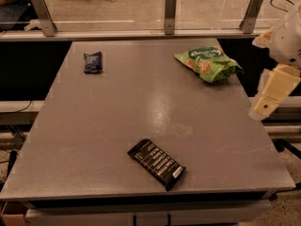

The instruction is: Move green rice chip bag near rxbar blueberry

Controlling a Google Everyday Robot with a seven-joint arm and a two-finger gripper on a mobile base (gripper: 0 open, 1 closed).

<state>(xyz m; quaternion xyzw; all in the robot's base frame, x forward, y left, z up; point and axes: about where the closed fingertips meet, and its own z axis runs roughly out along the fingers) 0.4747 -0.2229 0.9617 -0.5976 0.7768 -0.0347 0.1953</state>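
The green rice chip bag lies at the far right of the grey table, crinkled, logo side up. The rxbar blueberry, a small dark navy wrapper, lies at the far left, well apart from the bag. My gripper hangs at the right edge of the view, beyond the table's right side and a little nearer to me than the bag. It touches nothing. The rest of the arm rises above it.
A longer black bar with white text lies near the table's front edge, slightly right of centre. A glass barrier on metal posts runs along the far edge. The table's right edge is just left of my gripper.
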